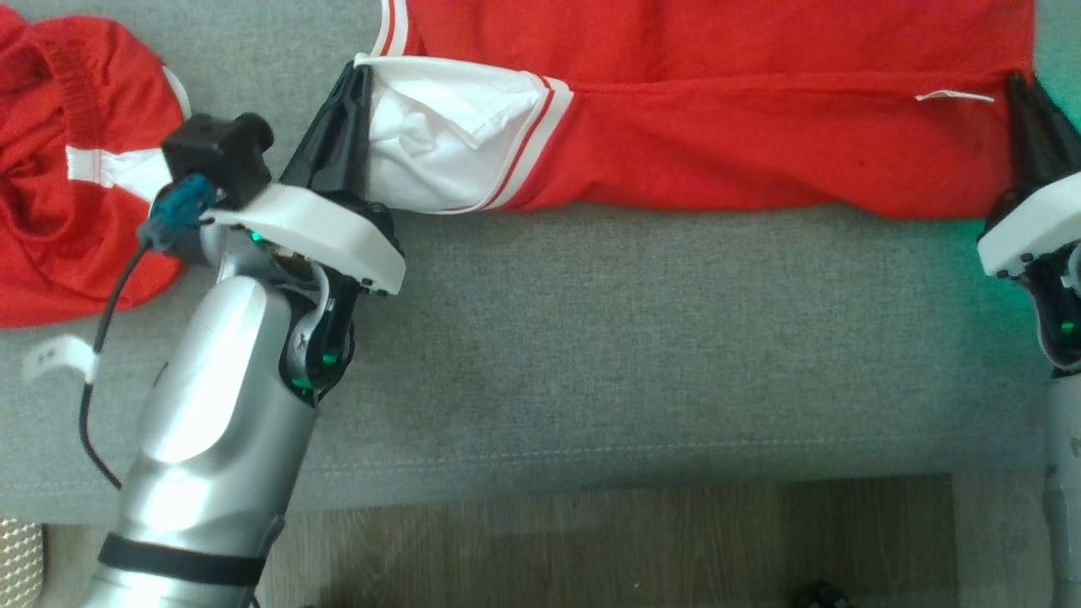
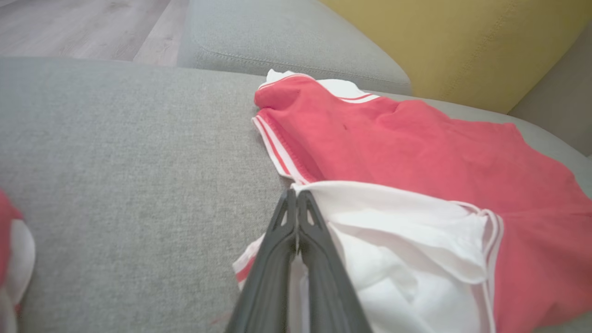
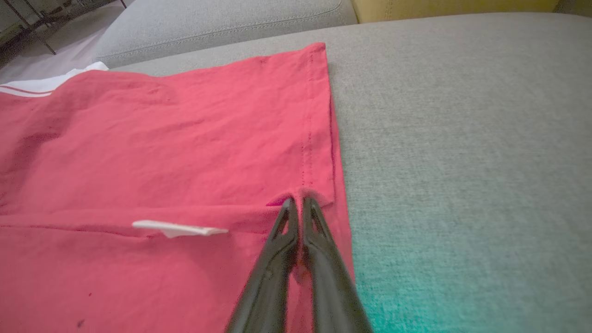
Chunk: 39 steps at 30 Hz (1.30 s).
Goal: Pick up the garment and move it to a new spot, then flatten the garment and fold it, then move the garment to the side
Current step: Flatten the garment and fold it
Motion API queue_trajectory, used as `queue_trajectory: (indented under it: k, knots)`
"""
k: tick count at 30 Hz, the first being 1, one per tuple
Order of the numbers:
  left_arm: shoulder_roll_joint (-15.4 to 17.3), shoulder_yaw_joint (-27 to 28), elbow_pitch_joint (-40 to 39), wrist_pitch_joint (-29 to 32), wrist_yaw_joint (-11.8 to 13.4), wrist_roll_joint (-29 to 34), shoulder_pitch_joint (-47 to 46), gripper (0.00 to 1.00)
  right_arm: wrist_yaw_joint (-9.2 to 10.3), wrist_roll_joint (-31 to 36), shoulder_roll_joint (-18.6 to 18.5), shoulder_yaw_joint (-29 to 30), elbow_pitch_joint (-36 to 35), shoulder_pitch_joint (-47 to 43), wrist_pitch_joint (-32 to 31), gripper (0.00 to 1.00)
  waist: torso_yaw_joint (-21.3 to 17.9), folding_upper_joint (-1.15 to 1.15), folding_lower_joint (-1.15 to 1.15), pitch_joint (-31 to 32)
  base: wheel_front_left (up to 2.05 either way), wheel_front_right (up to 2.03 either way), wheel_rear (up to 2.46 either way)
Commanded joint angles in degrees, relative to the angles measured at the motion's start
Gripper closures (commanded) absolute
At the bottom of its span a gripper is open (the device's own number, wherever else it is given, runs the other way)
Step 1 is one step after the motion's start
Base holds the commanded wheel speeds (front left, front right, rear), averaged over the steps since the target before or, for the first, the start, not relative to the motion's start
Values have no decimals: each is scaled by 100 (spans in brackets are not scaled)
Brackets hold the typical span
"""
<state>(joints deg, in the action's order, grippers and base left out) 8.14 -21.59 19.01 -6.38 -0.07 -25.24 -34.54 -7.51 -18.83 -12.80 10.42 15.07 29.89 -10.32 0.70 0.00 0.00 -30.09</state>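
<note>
Clamping closed jaws of the left gripper (image 2: pixel 296 196) on the white sleeve edge of the red jersey shirt with white striped trim (image 1: pixel 718 143). Clamping closed jaws of the right gripper (image 3: pixel 300 203) on its red hem corner, near a small white label (image 3: pixel 178 228). Lying spread across the grey fabric sofa cushion (image 1: pixel 633 338), between both grippers. Leaving apart, at the left, a crumpled second red garment (image 1: pixel 59 186).

Soft even daylight, colours a bit washed out
Glare is picked up on the silver forearm (image 1: pixel 203 431), a green glow is cast on the grey cushion (image 3: pixel 416 296), and the near fingers (image 3: pixel 270 286) are blurred.
</note>
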Motion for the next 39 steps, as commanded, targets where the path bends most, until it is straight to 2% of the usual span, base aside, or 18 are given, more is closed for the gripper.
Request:
queue_trajectory:
  k: [1,6,10,15,21,27,34,37,38,39]
  knots:
    - [81,166,-46,-246,-35,65,-128,0,2,-111,-110,-95,-113,92,229,0,-3,0,0,-49,0,0,0]
    - [113,159,-52,-640,65,260,13,0,2,-307,-158,-161,-132,0,619,0,-36,0,0,-18,0,0,0]
    - [119,230,-328,-795,227,330,549,0,2,-450,-68,-69,-388,-319,934,0,-81,0,0,89,0,0,0]
    - [151,196,-455,-834,295,360,1221,0,2,-583,108,-37,-780,-778,1024,0,-102,0,0,215,0,0,0]
    - [216,169,-192,-842,323,455,1214,0,2,-625,294,-25,-936,-1006,1007,0,-168,0,0,323,0,0,0]
    - [211,143,361,-533,332,385,1020,0,2,-586,415,-77,-705,-931,927,0,-289,0,0,375,0,0,0]
    - [180,97,684,-82,296,214,971,0,2,-497,524,-166,229,-506,709,0,-334,0,0,403,0,0,0]
    - [141,50,809,123,217,107,976,53,2,-401,547,-215,653,-313,673,0,-301,0,0,421,0,0,0]
    - [121,31,838,181,191,73,984,67,2,-369,552,-232,786,-271,644,0,-282,0,0,435,0,0,0]
    - [90,-16,872,231,139,39,993,100,2,-297,532,-287,1015,-222,590,0,-234,0,0,464,0,0,0]
